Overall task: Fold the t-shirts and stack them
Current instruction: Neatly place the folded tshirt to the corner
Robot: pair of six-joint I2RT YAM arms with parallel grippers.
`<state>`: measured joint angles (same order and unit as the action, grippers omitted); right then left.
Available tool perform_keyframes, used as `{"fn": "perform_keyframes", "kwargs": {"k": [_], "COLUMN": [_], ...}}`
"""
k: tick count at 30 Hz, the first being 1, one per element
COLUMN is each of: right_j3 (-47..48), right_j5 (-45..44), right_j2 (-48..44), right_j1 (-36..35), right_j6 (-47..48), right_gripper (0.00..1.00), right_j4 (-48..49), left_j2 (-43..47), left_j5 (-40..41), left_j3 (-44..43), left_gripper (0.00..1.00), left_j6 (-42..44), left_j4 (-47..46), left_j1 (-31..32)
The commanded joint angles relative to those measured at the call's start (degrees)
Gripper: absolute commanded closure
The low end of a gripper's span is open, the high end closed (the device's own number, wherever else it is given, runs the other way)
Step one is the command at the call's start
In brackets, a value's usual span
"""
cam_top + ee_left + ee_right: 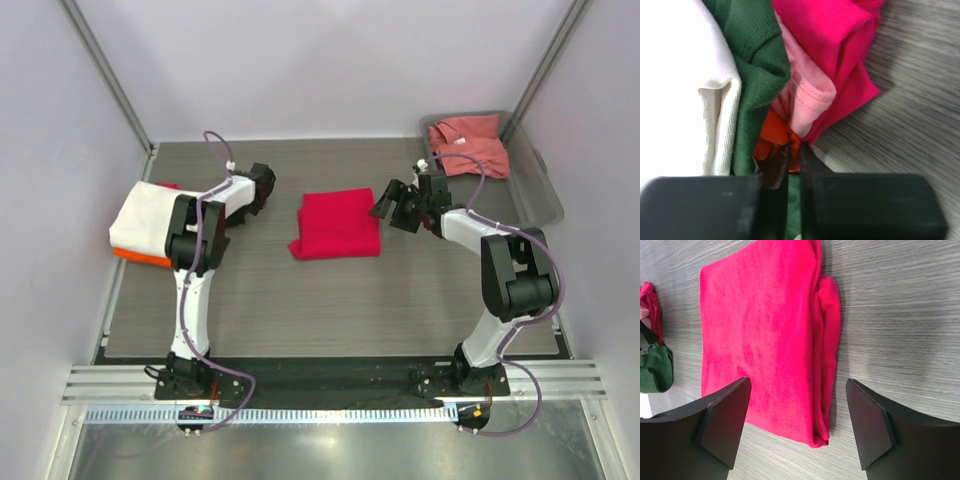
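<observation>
At nine o'clock, the left gripper [794,150] pinches the orange t-shirt [771,131] under the cream-white t-shirt [140,213]. The folded crimson t-shirt [335,224] lies centre, with the right gripper [797,381] at its three o'clock, jaws apart. At one o'clock, the salmon-pink t-shirt [470,145] sits in the grey tray [537,196].

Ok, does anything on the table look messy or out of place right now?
The left stack looks ragged: under the white shirt, the green shirt, pink shirt and orange shirt bunch and stick out unevenly. The salmon shirt in the tray is a crumpled heap. The red shirt mid-table lies folded flat.
</observation>
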<state>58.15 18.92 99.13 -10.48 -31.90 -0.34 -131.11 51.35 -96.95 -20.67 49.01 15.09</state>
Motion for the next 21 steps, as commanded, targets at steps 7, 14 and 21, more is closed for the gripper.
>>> {"fn": "perform_keyframes", "kwargs": {"k": [7, 14, 21], "right_j3": [-0.1, -0.6, -0.1], "right_j5": [1.3, 1.2, 2.8], "right_j2": [0.4, 0.4, 2.5], "right_j1": [0.1, 0.5, 0.6], "right_j6": [-0.2, -0.2, -0.2], "right_gripper": [0.18, 0.19, 0.15], "right_j4": [2.4, 2.4, 2.8], "left_j2": [2.0, 2.1, -0.4], "left_j5": [0.9, -4.3, -9.5], "left_j3": [-1.9, -7.5, -14.8], "left_gripper": [1.0, 1.0, 0.97], "left_j6": [-3.8, -9.4, -13.9], "left_j4": [3.4, 8.0, 12.2], "left_j1": [2.6, 8.5, 10.3]}}
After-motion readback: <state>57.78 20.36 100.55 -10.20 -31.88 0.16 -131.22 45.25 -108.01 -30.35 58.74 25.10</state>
